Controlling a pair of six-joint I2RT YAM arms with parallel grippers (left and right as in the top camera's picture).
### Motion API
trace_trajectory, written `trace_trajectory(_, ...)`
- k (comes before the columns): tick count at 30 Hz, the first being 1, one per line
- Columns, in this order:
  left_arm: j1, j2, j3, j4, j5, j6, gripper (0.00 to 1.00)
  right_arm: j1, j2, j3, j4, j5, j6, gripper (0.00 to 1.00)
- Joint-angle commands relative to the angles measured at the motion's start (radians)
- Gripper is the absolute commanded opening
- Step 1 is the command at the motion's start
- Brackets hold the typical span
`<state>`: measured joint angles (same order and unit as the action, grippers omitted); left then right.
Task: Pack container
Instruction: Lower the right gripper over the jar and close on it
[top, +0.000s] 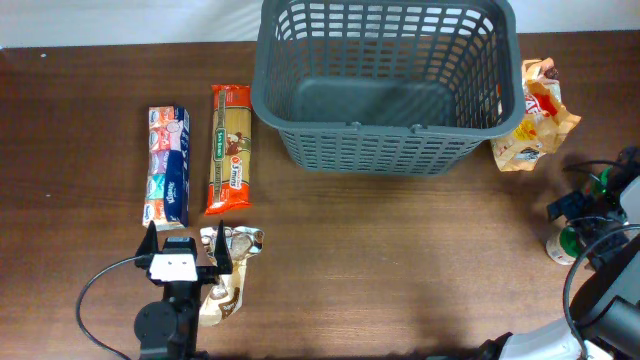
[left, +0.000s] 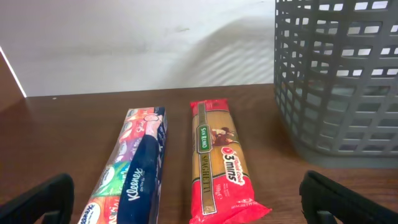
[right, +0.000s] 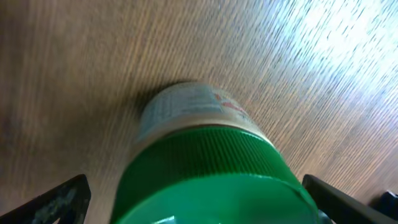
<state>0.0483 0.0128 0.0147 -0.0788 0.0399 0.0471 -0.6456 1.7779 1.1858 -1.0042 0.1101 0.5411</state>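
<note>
The container (top: 385, 85), a large dark grey slotted basket, stands at the back centre and shows nothing inside; its wall (left: 339, 81) fills the right of the left wrist view. My left gripper (top: 186, 238) is open at the front left, just short of a Kleenex tissue pack (left: 134, 168) and a red spaghetti packet (left: 221, 165), with nothing between its fingers (left: 37, 202). My right gripper (right: 199, 208) is open at the right edge, its jaws on either side of a green-lidded jar (right: 211, 180), not closed on it.
A crinkled foil packet (top: 228, 275) lies right beside the left gripper. An orange snack bag (top: 538, 115) leans at the basket's right side. The tissue pack (top: 167, 165) and spaghetti (top: 230, 148) lie side by side left of the basket. The jar (top: 560, 243) stands near the table's right edge.
</note>
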Motion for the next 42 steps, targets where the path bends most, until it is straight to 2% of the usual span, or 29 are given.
trace_trajectory(1, 0.006, -0.008, -0.006, -0.001, -0.007, -0.010, 0.99, -0.005, 0.005, -0.012, 0.008, -0.006, -0.006, 0.99)
trace_trajectory(24, 0.006, -0.008, -0.006, -0.001, -0.007, -0.010, 0.99, -0.005, 0.015, -0.013, 0.049, -0.001, -0.013, 0.99)
trace_trajectory(42, 0.006, -0.008, -0.006, -0.001, -0.007, -0.010, 0.99, -0.005, 0.015, -0.087, 0.127, -0.001, -0.013, 0.99)
